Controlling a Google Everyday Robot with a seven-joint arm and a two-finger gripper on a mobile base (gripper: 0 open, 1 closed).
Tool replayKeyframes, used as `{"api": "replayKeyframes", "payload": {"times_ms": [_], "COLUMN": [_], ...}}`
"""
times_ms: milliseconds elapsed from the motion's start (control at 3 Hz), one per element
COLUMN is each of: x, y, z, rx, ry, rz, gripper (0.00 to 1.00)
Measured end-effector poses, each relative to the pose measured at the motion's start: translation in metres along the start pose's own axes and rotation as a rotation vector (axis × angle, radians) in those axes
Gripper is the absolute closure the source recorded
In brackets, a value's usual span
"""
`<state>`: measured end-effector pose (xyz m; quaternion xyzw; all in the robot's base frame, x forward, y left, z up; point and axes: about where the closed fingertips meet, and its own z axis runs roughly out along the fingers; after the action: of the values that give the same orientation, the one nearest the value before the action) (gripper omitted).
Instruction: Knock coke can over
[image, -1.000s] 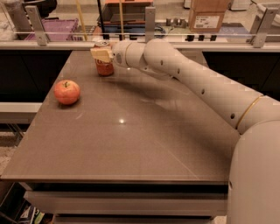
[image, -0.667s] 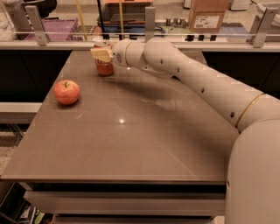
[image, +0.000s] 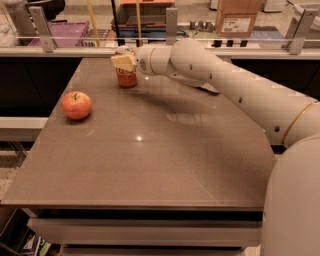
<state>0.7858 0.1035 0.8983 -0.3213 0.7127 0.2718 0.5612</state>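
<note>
The coke can (image: 127, 78), red with a silver top, stands near the far edge of the brown table (image: 150, 150), left of centre. My gripper (image: 124, 61) is at the can's upper part, with its cream-coloured end in front of the top half of the can. The white arm reaches in from the right across the far side of the table. The can's lower half shows below the gripper.
A red apple (image: 76, 105) sits on the table's left side, in front of and left of the can. A railing with posts (image: 42, 30) runs behind the far edge. Boxes (image: 237, 20) and a purple crate (image: 65, 35) lie beyond it.
My gripper and the can have shifted slightly to the right. The apple has not moved.
</note>
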Motion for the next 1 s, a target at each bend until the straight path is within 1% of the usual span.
{"api": "replayKeyframes", "payload": {"times_ms": [333, 667, 1000], "x": [0.002, 0.005, 0.004], "y": [-0.005, -0.012, -0.028], "z": [-0.011, -0.024, -0.05], "rx": [0.021, 0.053, 0.105], "ry": [0.026, 0.071, 0.13], "rz": [0.007, 0.015, 0.025], "gripper": [1.0, 1.0, 1.0]}}
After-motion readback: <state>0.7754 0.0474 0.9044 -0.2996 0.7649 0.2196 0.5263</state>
